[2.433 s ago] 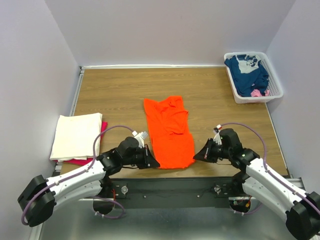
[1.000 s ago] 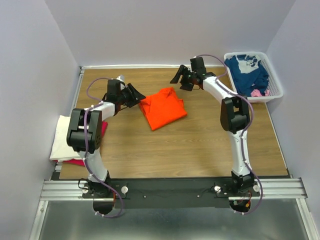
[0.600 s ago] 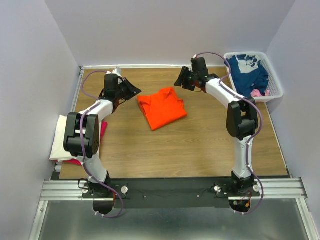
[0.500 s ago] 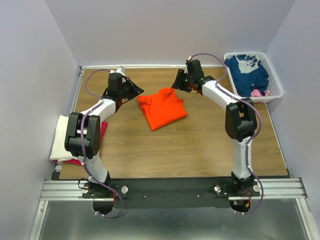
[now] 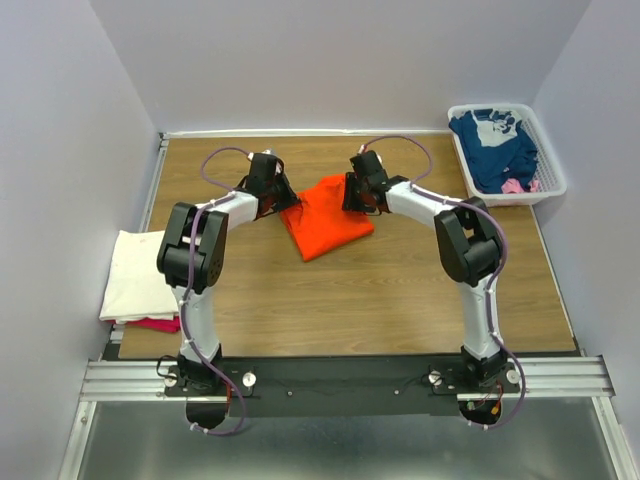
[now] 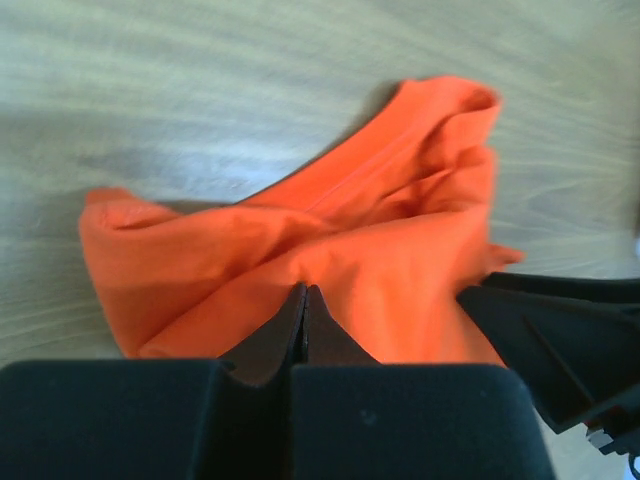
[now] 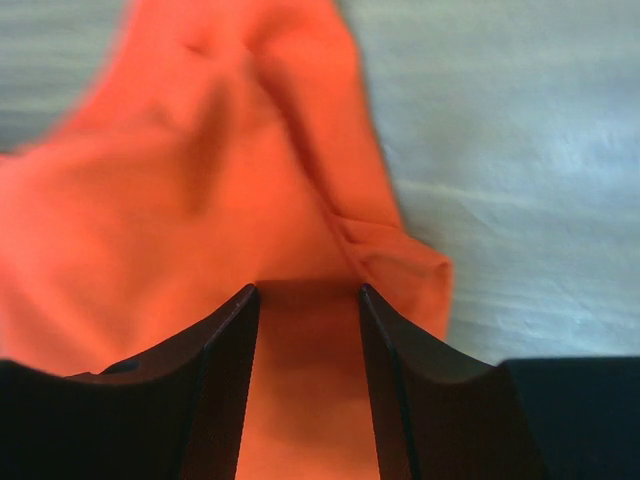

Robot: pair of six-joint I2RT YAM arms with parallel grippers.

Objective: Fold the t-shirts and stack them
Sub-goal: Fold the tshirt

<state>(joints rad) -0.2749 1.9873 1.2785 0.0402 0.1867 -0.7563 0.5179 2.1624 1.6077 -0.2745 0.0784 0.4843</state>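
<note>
Left claw (image 6: 303, 293) pinches the part-folded bright orange cloth t-shirt (image 5: 325, 218); right claw (image 7: 305, 300) straddles it, spread. Cream-white folded t-shirt (image 5: 140, 275) lies stacked, navy blue t-shirt (image 5: 495, 148) waits

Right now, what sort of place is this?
Probably a robotics test cell for laundry folding: two robot arms at a walled-in wooden table, an orange t-shirt between them, folded shirts stacked aside, a basket holding more.

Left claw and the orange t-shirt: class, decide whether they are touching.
Touching. The left wrist view shows the left claw shut, its tips pressed into a puckered fold of the orange t-shirt.
</note>
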